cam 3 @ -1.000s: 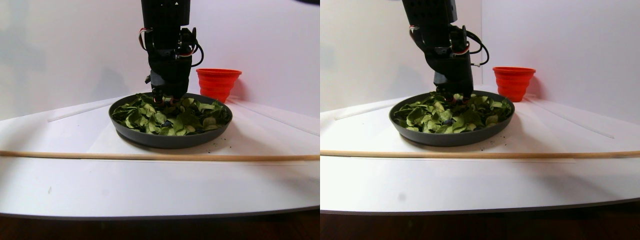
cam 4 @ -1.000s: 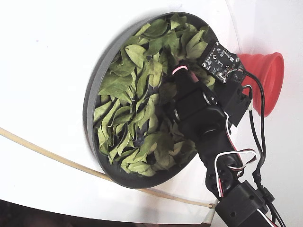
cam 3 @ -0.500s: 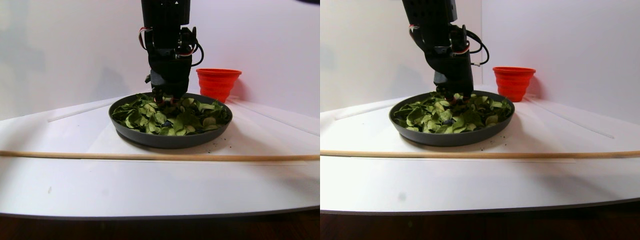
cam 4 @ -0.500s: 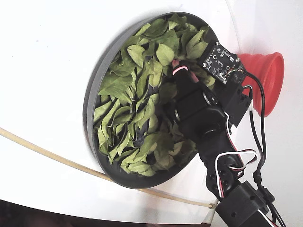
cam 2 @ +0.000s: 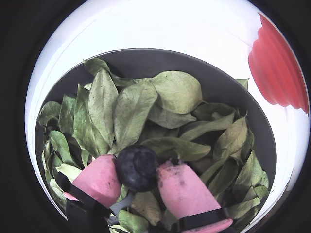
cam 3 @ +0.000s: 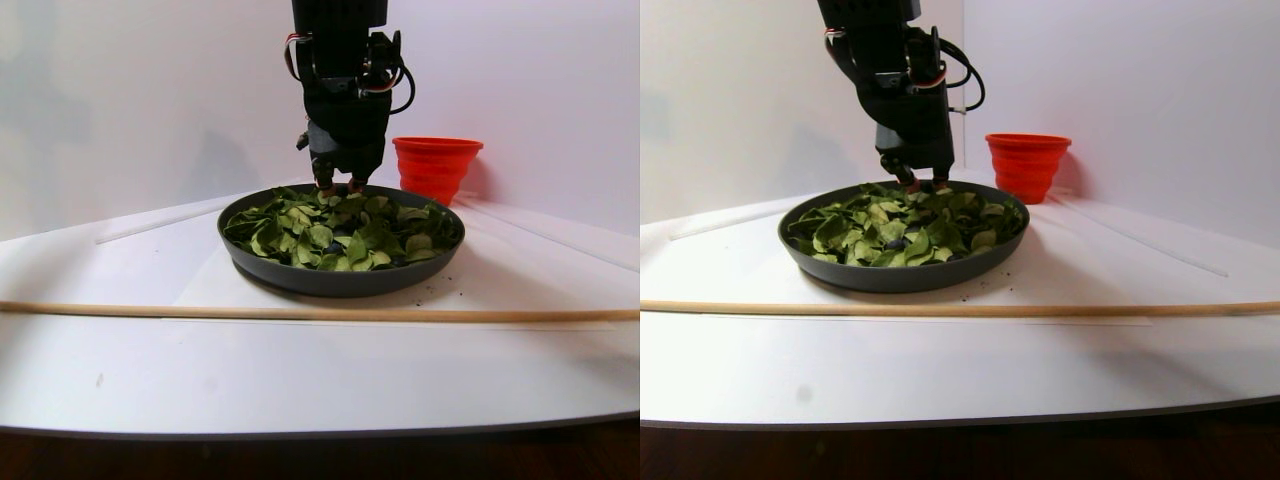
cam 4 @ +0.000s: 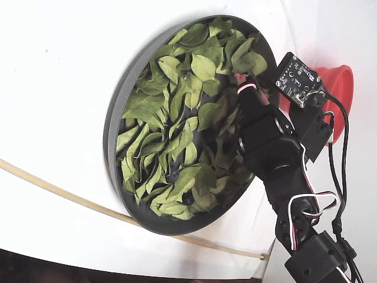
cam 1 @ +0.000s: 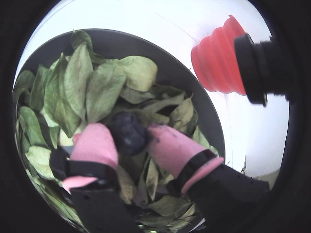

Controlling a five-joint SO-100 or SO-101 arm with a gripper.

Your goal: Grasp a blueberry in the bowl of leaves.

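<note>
Pinching a dark blueberry [cam 2: 136, 167] between its two pink fingertips [cam 2: 99, 178], the gripper [cam 1: 127, 141] hangs just above the leaves [cam 2: 127, 109] in the bowl [cam 2: 165, 59]. Both wrist views show the berry wedged between the pink pads, touching each of them, with green leaves spread beneath and behind it. In the stereo pair view the gripper [cam 3: 338, 184] points down at a slant over the back part of the bowl [cam 3: 330, 281], its tips just clear of the leaf pile; the berry itself is too small to make out there.

The dark grey bowl, shallow and round, sits on the white surface [cam 3: 300, 370] and is filled with leaves across its whole width. An orange cup [cam 3: 436, 165] stands behind the bowl, to its right in the stereo pair view, close to the rim but apart from it. A thin wooden stick [cam 3: 300, 313] lies across the surface in front of the bowl, close to it. In the fixed view the black arm [cam 4: 277, 156] reaches over the bowl's right-hand edge, with the orange cup [cam 4: 341, 82] partly hidden behind it.
</note>
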